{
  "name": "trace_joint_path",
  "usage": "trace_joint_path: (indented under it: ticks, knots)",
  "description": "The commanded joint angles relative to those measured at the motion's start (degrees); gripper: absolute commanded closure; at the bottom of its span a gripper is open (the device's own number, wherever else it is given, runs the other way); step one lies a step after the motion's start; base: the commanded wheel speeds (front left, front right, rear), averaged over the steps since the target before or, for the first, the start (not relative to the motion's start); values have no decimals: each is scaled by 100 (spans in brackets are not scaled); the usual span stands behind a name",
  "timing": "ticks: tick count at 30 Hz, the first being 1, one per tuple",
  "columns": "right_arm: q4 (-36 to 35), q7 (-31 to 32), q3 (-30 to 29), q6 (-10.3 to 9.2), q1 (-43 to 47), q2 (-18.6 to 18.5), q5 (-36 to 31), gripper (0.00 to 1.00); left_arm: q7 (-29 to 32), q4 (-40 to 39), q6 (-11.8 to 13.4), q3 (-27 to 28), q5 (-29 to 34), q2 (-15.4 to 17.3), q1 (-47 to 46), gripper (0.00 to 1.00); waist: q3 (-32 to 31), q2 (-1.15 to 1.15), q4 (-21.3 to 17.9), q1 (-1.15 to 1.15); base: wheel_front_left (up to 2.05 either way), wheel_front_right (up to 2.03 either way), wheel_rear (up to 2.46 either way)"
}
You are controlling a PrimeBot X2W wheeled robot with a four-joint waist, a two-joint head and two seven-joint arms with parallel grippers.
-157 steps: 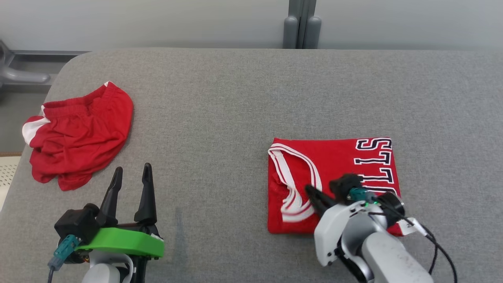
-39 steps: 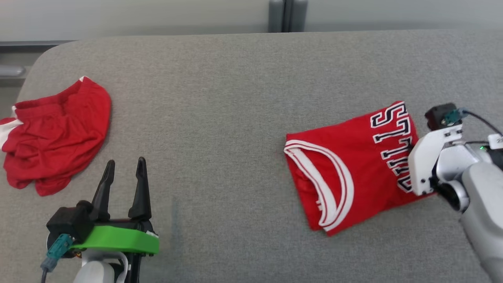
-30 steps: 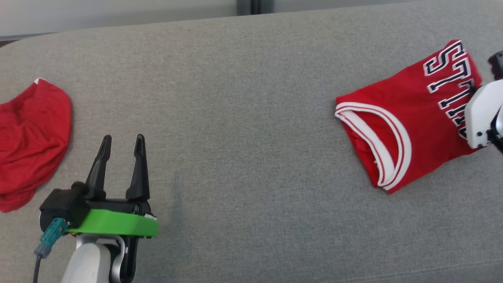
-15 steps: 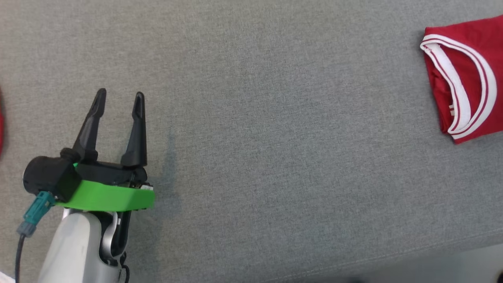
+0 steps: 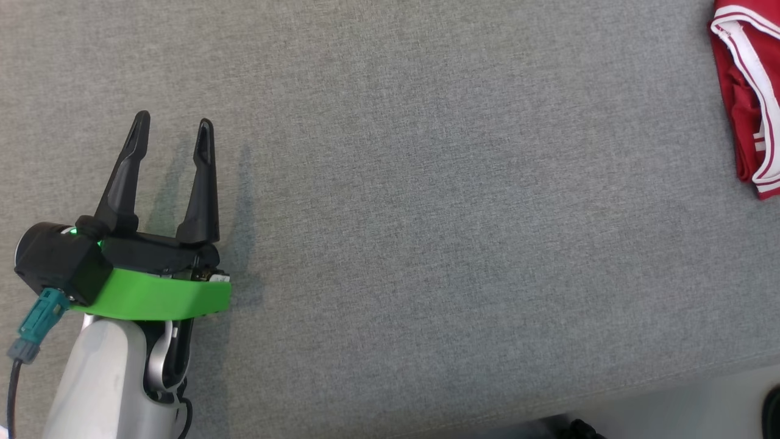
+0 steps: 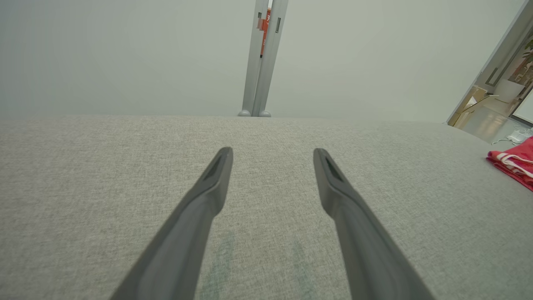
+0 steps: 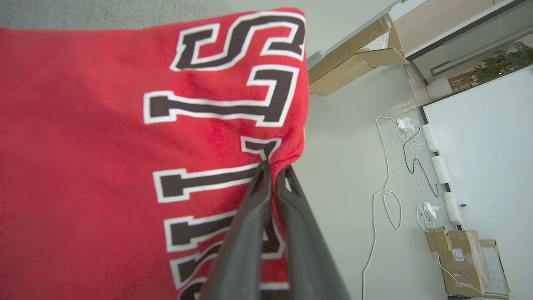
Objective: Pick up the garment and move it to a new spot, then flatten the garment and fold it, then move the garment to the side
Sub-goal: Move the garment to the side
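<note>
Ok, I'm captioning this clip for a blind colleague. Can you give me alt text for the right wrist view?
The right gripper, fingers nearly together, pinches the edge of a red jersey with black, white-outlined lettering. To the right is a pale floor with white cables and cardboard boxes.

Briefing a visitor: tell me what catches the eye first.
The red jersey with black-and-white lettering looms in the right wrist view, its edge pinched by the right gripper. In the head view, the open left gripper with its green bracket stands out against the grey surface.
</note>
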Motion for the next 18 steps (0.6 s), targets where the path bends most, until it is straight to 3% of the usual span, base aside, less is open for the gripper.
trace_joint_path:
  ticks: [1, 10, 18]
  knots:
    - [22, -90, -44, -13, -33, 29, -123, 0, -2, 16, 27, 3, -6, 29, -47, 0, -101, 0, 47, -1, 0, 0, 0]
    - [-240, -664, -24, -13, 330, 375, -284, 0, -106, 405, 41, -24, -150, -163, 248, 0, -881, 0, 238, -1, 0, 0, 0]
    - [-981, -1087, 205, -13, 1222, 1102, 114, 0, -169, 807, 161, 112, -69, -219, 777, 0, -1789, 0, 326, -1, 0, 0, 0]
